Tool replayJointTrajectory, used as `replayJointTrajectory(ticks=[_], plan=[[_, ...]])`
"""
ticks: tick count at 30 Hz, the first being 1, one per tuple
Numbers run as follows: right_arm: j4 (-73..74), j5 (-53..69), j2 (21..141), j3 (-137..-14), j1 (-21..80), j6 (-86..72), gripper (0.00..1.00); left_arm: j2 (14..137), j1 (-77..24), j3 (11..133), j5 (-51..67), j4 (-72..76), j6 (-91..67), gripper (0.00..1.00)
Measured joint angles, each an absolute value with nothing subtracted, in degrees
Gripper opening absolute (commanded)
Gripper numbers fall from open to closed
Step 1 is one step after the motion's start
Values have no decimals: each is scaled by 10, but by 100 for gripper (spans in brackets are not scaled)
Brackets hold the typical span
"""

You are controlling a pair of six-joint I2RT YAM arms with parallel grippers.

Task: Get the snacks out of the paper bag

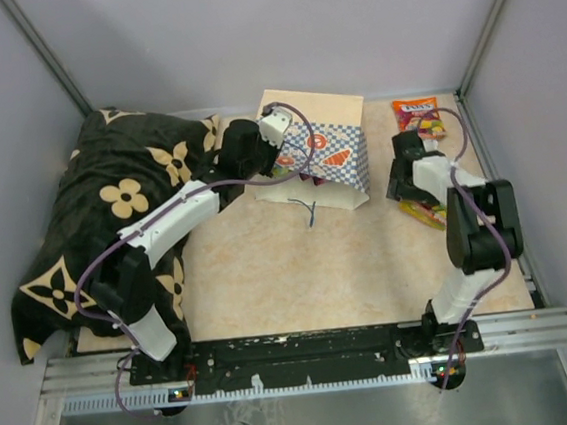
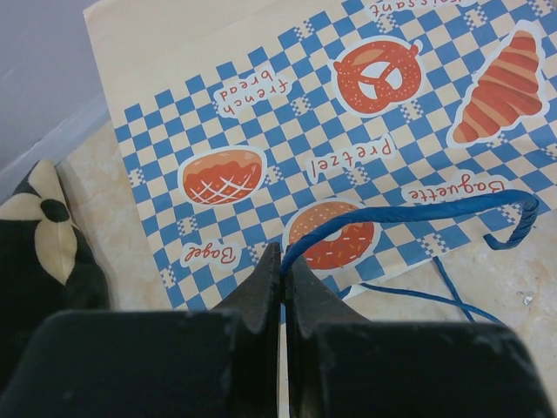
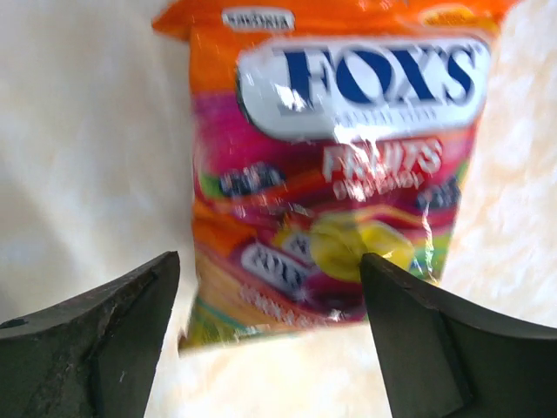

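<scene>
top looks down from behind; wrists close over paper bag [image 2: 287, 122], packet [image 3: 348, 174].

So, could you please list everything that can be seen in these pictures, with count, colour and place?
paper bag: one, cream with blue-white checks and orange bread pictures, lying at the far middle of the table.
blue cord handles: two, blue, one held up by the left gripper, one on the table at the bag's near side.
orange FOX'S packet: one, orange, far right corner.
second packet: one, red and yellow-green, partly hidden under the right arm.
cushion: one, black with cream flowers, left side.
table: one, beige.
left gripper: one, black, shut on a blue cord handle.
right gripper: one, black, open, at the second packet.
</scene>
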State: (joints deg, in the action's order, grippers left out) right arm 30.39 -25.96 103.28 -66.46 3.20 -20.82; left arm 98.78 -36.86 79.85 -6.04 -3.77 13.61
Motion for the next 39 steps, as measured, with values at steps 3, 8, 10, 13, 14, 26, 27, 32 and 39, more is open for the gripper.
replayJointTrajectory(ticks=[3, 8, 10, 13, 14, 26, 27, 32, 39], plan=[[316, -206, 935, -605, 29, -230, 76, 985, -359, 790, -48, -38, 128, 0], [305, -160, 841, -598, -36, -289, 50, 984, -350, 789, -26, -39, 120, 0], [296, -147, 842, -593, -72, -307, 47, 983, -348, 786, -18, -39, 115, 0], [304, -139, 866, -585, -109, -329, 47, 972, -343, 760, -7, -34, 106, 0], [306, -137, 878, -585, -112, -333, 47, 968, -342, 752, -4, -34, 103, 0], [301, -116, 1004, -652, -110, -303, 52, 953, -338, 733, 49, -29, 56, 0], [300, -118, 1014, -664, -110, -293, 53, 953, -338, 733, 50, -30, 54, 0], [314, -137, 1076, -741, -109, -228, 58, 954, -338, 741, 56, -40, 46, 0], [358, -206, 1144, -847, -91, -149, 83, 955, -338, 783, 78, -56, 33, 0]])
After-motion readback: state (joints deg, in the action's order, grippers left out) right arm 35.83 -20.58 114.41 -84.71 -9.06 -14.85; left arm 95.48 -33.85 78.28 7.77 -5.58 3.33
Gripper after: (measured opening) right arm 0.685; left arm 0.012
